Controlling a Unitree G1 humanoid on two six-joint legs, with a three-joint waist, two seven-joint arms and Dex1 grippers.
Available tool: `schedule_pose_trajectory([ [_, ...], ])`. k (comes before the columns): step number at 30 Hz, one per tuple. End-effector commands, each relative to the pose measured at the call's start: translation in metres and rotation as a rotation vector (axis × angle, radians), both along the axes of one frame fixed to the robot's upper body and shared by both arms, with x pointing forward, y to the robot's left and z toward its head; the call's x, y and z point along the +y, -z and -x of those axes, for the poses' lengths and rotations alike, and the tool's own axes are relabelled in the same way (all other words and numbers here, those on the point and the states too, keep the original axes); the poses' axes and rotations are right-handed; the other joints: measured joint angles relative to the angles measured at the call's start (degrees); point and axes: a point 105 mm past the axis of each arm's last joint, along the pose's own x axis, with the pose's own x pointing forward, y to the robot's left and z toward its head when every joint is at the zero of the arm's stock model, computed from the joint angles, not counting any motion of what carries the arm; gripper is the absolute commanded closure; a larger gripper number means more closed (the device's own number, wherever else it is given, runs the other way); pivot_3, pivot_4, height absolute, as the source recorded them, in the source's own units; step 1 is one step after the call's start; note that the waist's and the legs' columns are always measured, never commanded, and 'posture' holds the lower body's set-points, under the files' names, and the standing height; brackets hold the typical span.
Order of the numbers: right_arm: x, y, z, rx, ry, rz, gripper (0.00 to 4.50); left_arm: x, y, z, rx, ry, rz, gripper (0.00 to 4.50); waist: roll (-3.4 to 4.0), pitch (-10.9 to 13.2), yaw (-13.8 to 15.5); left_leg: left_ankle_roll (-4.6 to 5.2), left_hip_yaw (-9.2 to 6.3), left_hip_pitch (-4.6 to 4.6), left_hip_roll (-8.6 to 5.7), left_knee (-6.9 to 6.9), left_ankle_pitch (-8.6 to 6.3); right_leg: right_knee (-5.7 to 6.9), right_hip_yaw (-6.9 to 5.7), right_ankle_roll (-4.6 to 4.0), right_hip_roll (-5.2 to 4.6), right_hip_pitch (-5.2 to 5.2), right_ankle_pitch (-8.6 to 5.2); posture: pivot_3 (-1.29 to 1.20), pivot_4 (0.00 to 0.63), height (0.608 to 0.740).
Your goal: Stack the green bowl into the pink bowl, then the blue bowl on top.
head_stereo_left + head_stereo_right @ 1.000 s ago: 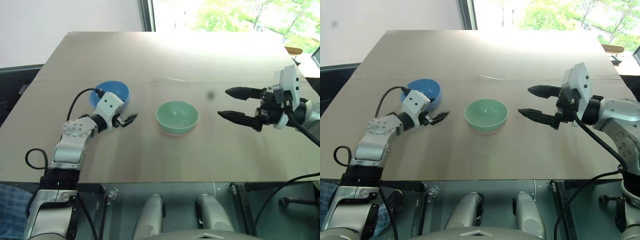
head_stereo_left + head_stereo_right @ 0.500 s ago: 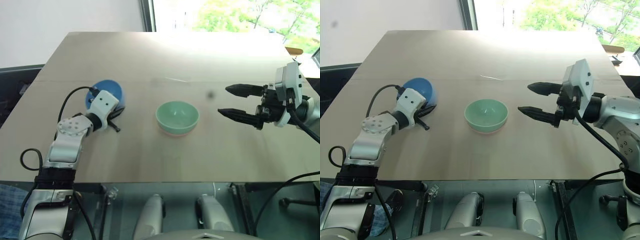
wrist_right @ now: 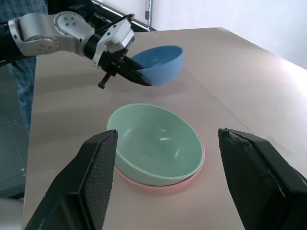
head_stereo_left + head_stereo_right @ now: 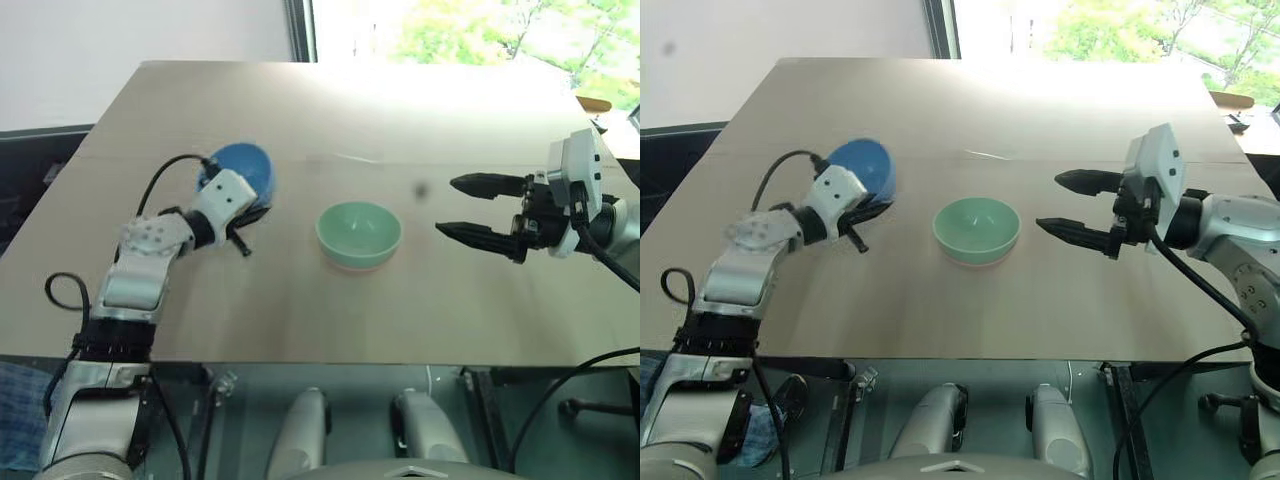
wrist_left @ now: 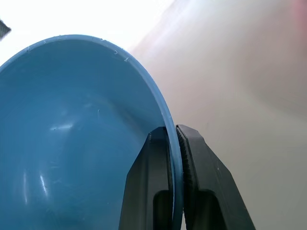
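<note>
My left gripper [image 5: 175, 143] is clamped on the rim of the blue bowl [image 4: 243, 170], holding it tilted just above the table [image 4: 330, 310]. The green bowl [image 4: 359, 232] already sits nested in the pink bowl [image 3: 160, 186] at the table's middle, so the last step is in hand. Next I must carry blue across, level it over green, and lower. My right gripper [image 4: 470, 207] hovers with jaws spread, empty.
</note>
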Motion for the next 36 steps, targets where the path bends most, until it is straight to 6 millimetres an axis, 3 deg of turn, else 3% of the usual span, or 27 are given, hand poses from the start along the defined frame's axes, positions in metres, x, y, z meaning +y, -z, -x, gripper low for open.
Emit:
schedule_pose_trajectory([
  [1, 0.002, -0.007, 0.003, -0.044, -0.019, 0.002, 0.90, -0.031, -0.024, 0.016, -0.076, 0.194, -0.042, 4.32, 0.00, 0.0, -0.1, 0.00, -0.01, -0.02, 0.00, 0.00, 0.00, -0.01, -0.01, 0.00, 0.00, -0.01, 0.00, 0.00, 0.150, 0.740],
  [8, 0.003, -0.004, 0.003, -0.043, -0.018, 0.003, 0.90, -0.086, -0.040, 0.053, -0.189, 0.533, -0.141, 4.32, 0.00, 0.0, -0.3, 0.00, -0.14, -0.40, -0.04, 0.18, 0.00, 0.06, -0.13, 0.00, -0.01, -0.29, 0.00, 0.00, 0.150, 0.740],
  [12, 0.003, -0.004, 0.002, -0.052, -0.009, -0.003, 0.90, -0.102, -0.051, 0.058, -0.246, 0.589, -0.131, 4.32, 0.00, 0.0, -0.1, 0.00, -0.18, -0.42, -0.04, 0.31, 0.00, 0.11, -0.17, 0.00, 0.00, -0.27, 0.00, 0.00, 0.150, 0.740],
  [13, 0.003, -0.004, 0.002, -0.051, -0.008, -0.005, 0.90, -0.104, -0.051, 0.060, -0.244, 0.599, -0.124, 3.64, 0.00, 0.0, -0.2, 0.00, -0.18, -0.42, -0.04, 0.34, 0.00, 0.13, -0.17, 0.00, 0.00, -0.27, 0.00, 0.00, 0.150, 0.740],
  [15, 0.003, -0.003, 0.002, -0.051, -0.007, -0.004, 0.90, -0.106, -0.050, 0.063, -0.235, 0.613, -0.120, 3.02, 0.00, 0.0, -0.4, 0.01, -0.18, -0.41, -0.04, 0.36, 0.00, 0.15, -0.16, 0.00, 0.00, -0.25, 0.00, 0.00, 0.150, 0.740],
  [21, 0.002, -0.001, 0.002, -0.047, -0.005, 0.005, 0.90, -0.106, -0.056, 0.061, -0.287, 0.592, -0.080, 0.43, 0.00, 0.0, -0.4, 0.01, -0.19, -0.42, -0.04, 0.41, 0.00, 0.18, -0.17, 0.00, 0.02, -0.25, 0.00, 0.00, 0.150, 0.740],
  [22, 0.002, -0.001, 0.002, -0.048, -0.005, 0.005, 0.90, -0.106, -0.060, 0.058, -0.286, 0.569, -0.039, 0.04, 0.00, 0.0, -0.4, 0.01, -0.19, -0.42, -0.04, 0.42, 0.00, 0.18, -0.17, 0.01, 0.02, -0.24, 0.00, 0.00, 0.150, 0.740],
  [28, -0.002, 0.003, 0.002, -0.038, 0.004, 0.015, 0.90, -0.082, -0.066, 0.051, -0.154, 0.429, 0.235, 0.01, 0.01, 0.0, -0.6, 0.01, -0.24, -0.40, -0.04, 0.48, 0.00, 0.20, -0.20, 0.01, 0.02, -0.20, 0.00, 0.00, 0.150, 0.740],
  [36, -0.025, 0.015, -0.005, -0.015, 0.098, -0.015, 0.90, -0.026, -0.038, 0.062, -0.027, 0.218, 0.427, 0.01, 0.01, 0.0, -0.3, 0.01, -0.25, -0.38, -0.03, 0.50, 0.00, 0.21, -0.20, 0.01, 0.00, -0.18, 0.00, 0.00, 0.150, 0.740],
])
